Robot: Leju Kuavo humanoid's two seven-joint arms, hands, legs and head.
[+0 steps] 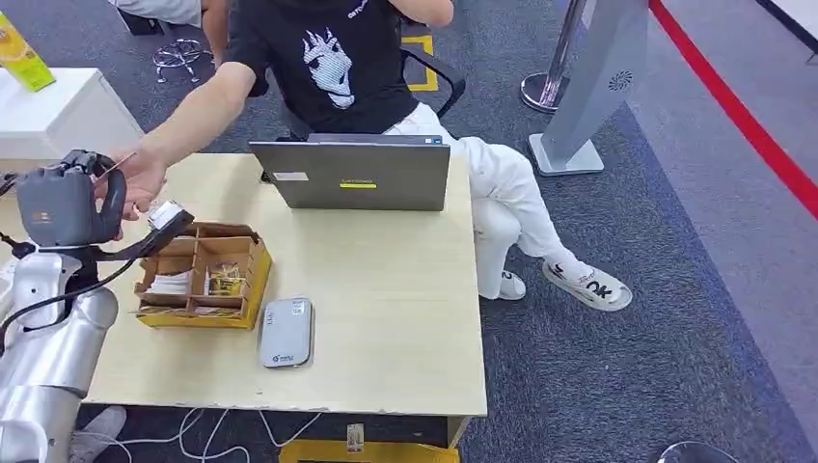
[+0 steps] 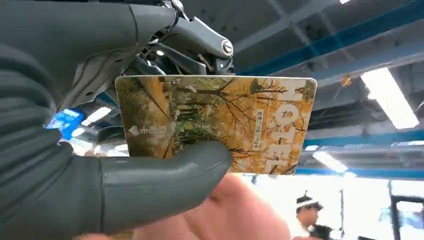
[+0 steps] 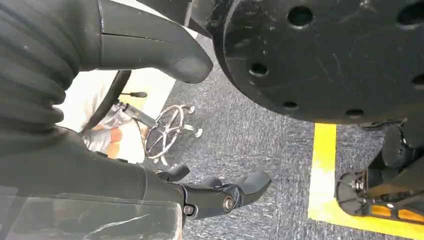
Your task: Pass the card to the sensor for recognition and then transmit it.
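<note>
Left hand is raised above the left edge of the tabletop, its thick thumb and darker fingers pinching a hotel key card printed with autumn trees; in the left wrist view the thumb presses one face near the middle of a long edge, so about half of the card's long axis juts free, away from the palm. A seated person's hand reaches across the tabletop and lies right against the far side of the robot's hand, and skin shows just beneath the card in the wrist view; whether it already touches the card I cannot tell. The grey card reader lies flat on the tabletop, down and to the right of the held card, beside the compartmented cardboard organizer. Judging from this, the handover looks to be the step in hand, and it turns on the card's free end pointing toward the person rather than toward the reader. Right hand hangs low beside the robot's body over grey carpet, thumb and fingers apart and holding nothing, well away from the card, so the left hand is the one placed to act. An open laptop sits at the far edge.
</note>
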